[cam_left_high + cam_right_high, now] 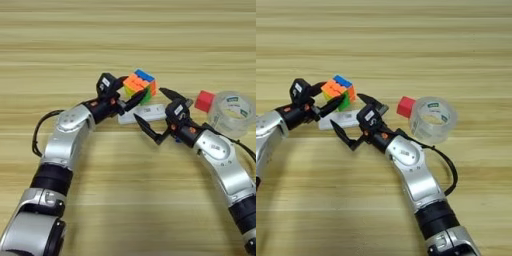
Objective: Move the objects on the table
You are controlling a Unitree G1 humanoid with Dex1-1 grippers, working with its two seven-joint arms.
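My left gripper is shut on the multicoloured puzzle cube, one finger at its left side and the other under its front. The cube is tilted just behind the flat white device, which lies on the table. My right gripper stands open over the right end of the device, both fingers pointing back and to the left. The small red cube sits to its right, touching the clear tape roll.
The right forearm runs from the lower right corner up to the middle. The left arm comes in from the lower left. Bare wood lies behind the objects and along the front between the arms.
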